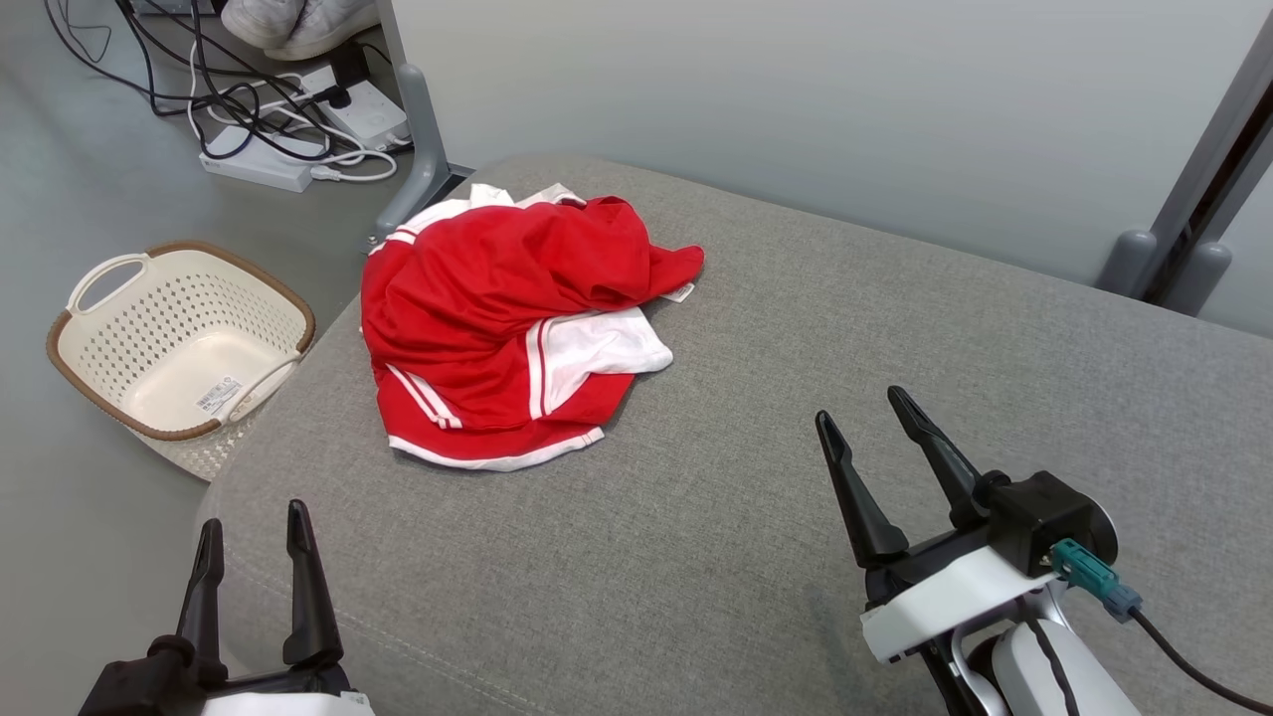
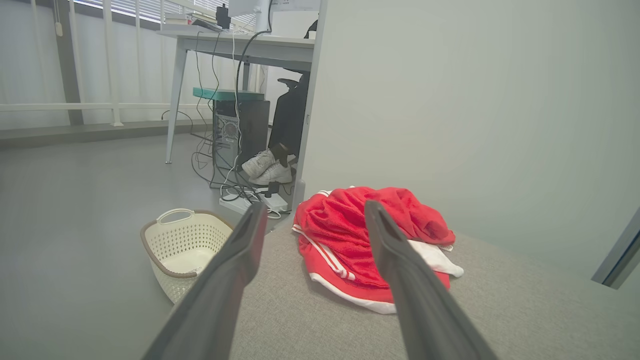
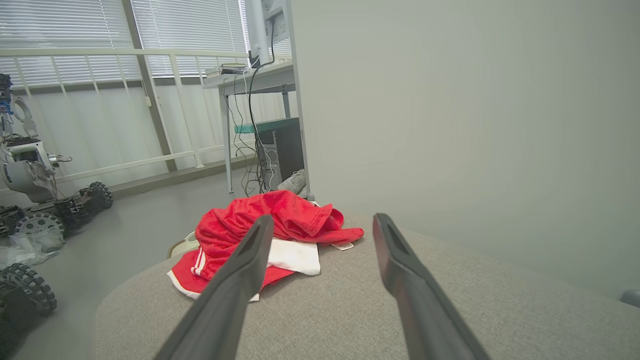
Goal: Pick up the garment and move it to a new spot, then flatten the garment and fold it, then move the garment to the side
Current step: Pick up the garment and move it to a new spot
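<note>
Hovering over the near left corner of the grey fabric-covered table (image 1: 756, 557), the left gripper (image 1: 253, 517) has both dark fingers spread wide with nothing between them. Over on the near right, the right gripper (image 1: 859, 406) hovers well above the table, jaws equally wide apart and empty, fingers pointing away towards the far side. Neither one is touching cloth.

Out ahead lies the garment (image 1: 467, 308), a red piece with white stripes and white panels, bunched in a crumpled heap on the far left part of the table, close to the left edge. It is well apart from both grippers, nearer the left one's line. A small white label pokes out at its right edge.

Off the table to the left, a cream perforated basket (image 1: 139, 318) with a brown rim stands on the grey floor (image 1: 80, 199). Beyond it, a tangle of black and white cables (image 1: 259, 119) and power strips sprawls by a pair of white shoes (image 1: 288, 20). A pale partition wall (image 1: 796, 99) runs along the far side.
</note>
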